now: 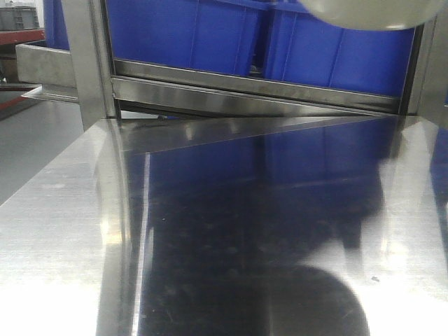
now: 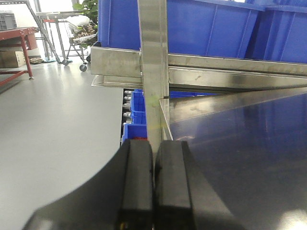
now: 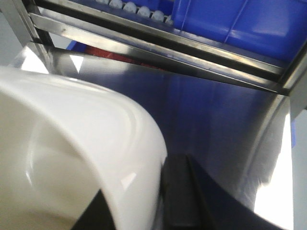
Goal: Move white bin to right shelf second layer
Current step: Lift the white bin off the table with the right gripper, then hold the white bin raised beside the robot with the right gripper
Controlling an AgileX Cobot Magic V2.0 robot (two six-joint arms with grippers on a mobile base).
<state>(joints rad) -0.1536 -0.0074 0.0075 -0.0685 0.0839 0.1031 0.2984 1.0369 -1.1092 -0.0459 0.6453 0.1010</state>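
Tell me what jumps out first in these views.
The white bin fills the right wrist view, its wall pinched by the right gripper, held above the mirror-like steel table. Blue crates crowd the rack level behind. The left gripper rests shut and empty by the rack post at the table's corner.

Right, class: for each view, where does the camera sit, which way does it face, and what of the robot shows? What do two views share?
Exterior front-facing: low over the steel table, facing the rack of blue crates; no robot parts, only the white bin at top.
Left wrist: behind the shut left gripper, facing a rack post.
Right wrist: behind the right gripper clamping the white bin, facing the rack.
Shared: front and right wrist both show the bin.
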